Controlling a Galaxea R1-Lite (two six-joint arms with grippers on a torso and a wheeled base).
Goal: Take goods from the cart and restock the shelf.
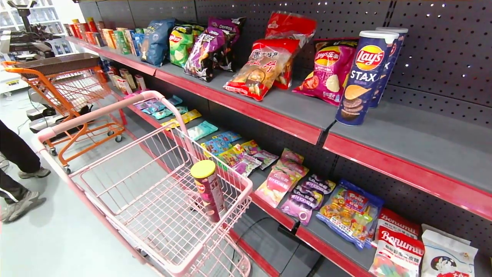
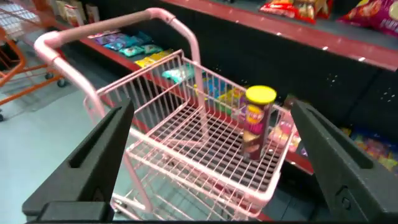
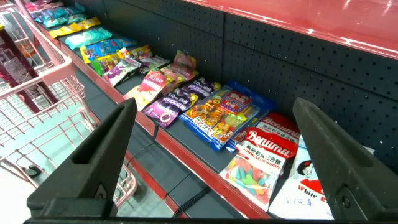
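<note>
A: Stock item first. Where?

B: One snack can [image 1: 207, 190], upright in the pink cart [image 1: 96, 113], in the basket corner on the shelf side. It is close against the wire wall, which probably helps it stay standing.

A: Build?

B: Rigid cylinder, dark red printed wrap, flat yellow lid. Smooth sides. My guess is it needs a square pinch across the body or it will slip.

A: The cart?

B: Thin pink wire grid with a rounded tube handle. Parked just beside the shelving, so the carry across looks short.

A: Grippers?

B: Left gripper [image 2: 211, 109] hangs above the basket, fingers [image 2: 93, 162] spread wide with nothing between them, and the can sits in line with the gap. Right gripper [image 3: 214, 106] is over the lower shelf [image 3: 186, 168], likewise wide apart and empty. Both sets are black, wedge-shaped and matte.

A: Where would the can go?

B: Likely the upper shelf [image 1: 403, 142]. Two blue tube cans [image 1: 363, 77] stand there against the pegboard back, and bare grey board lies to their right. Same shape family, so that's my judgement.

A: Neighbours?

B: Glossy, puffy chip bags [image 1: 265, 69] lean along that shelf. Flat candy packets [image 1: 351, 213] lie face up on the lower one. An orange cart [image 1: 65, 84] stands well apart.
</note>
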